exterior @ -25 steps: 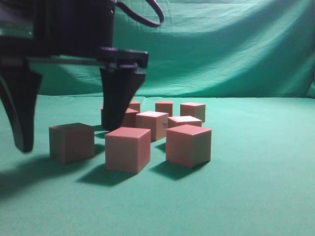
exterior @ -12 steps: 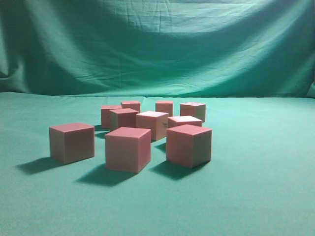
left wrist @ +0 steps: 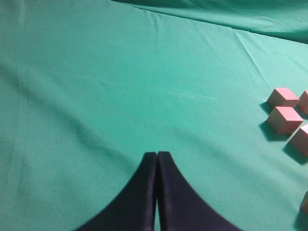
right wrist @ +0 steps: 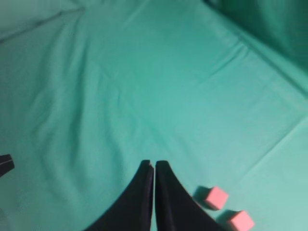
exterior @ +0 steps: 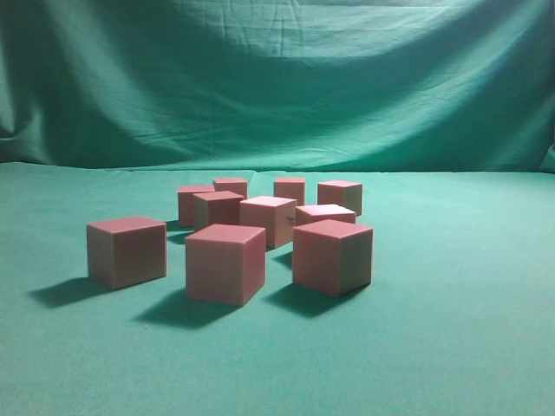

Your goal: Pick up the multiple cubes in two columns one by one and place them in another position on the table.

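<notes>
Both our hands are pressed together, holding nothing: left hand (left wrist: 157, 155) has the small matte salmon-pink cubes (left wrist: 285, 119) at 2 o'clock; right hand (right wrist: 154, 164) has 2 at 4 o'clock, closer.

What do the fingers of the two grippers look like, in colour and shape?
Only the wrist views show them. The left gripper has two matte black fingers, broad at the base and curving to narrow tips. The right gripper looks the same: black, smooth fingers, unmarked. No cables or arm links are visible.

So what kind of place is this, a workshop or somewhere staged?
Likely a staged test setup: green cloth covers the table, a draped green backdrop hangs behind, and only plain pink cubes sit there.
</notes>
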Robot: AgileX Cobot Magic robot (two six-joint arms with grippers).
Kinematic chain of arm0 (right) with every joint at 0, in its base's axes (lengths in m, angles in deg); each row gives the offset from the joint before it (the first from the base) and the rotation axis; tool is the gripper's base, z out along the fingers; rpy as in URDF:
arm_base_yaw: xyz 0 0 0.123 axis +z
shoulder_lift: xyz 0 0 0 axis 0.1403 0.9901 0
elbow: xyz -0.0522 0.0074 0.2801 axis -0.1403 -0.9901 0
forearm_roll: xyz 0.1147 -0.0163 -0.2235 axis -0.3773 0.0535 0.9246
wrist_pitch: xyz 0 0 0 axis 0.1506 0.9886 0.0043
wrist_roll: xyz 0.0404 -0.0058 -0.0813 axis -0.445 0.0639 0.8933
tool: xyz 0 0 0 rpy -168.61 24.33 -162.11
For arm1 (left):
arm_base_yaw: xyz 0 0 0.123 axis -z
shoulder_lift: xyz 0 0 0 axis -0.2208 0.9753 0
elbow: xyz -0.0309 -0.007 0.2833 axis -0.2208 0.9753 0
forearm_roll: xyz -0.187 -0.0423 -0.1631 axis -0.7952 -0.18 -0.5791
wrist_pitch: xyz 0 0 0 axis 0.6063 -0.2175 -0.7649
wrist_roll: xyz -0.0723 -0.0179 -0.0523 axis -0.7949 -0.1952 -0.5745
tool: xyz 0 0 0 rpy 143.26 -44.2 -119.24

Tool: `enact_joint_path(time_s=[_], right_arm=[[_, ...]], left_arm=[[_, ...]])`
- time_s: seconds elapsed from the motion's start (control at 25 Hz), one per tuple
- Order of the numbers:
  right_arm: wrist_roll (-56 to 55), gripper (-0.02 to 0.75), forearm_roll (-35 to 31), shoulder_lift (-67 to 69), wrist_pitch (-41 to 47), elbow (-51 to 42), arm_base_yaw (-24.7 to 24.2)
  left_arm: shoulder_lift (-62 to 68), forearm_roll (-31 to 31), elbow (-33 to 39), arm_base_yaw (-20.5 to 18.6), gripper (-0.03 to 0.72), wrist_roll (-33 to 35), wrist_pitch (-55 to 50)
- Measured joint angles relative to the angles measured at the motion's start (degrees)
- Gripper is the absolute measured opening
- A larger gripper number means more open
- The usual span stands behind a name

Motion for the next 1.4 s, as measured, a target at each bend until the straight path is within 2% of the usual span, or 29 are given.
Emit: enact_joint_path(time_s=[0.16, 0.28, 0.64, 0.96, 1.4], right_arm=[[0.11, 0.0, 0.67, -6.45, 0.35, -0.18, 0.0], [0.11, 0.0, -0.16, -12.2, 0.38, -3.59, 0.0], [0.01, 0.0, -4.86, -32.03, 0.69, -27.86, 0.0], [1.21, 0.0, -11.37, -48.12, -10.04, -49.21, 0.0], [-2.16, 0.0, -12.45, -64.58, -10.02, -71.27, 0.0]], left_arm=[[0.0, 0.0, 0.0, 0.0, 0.0, 0.0, 0.0], [0.0, 0.0, 0.0, 0.0, 0.0, 0.0, 0.0], [0.0, 0.0, 0.0, 0.0, 0.0, 0.0, 0.0], [0.0, 0.0, 0.0, 0.0, 0.0, 0.0, 0.0], [0.0, 0.0, 0.0, 0.0, 0.0, 0.0, 0.0]])
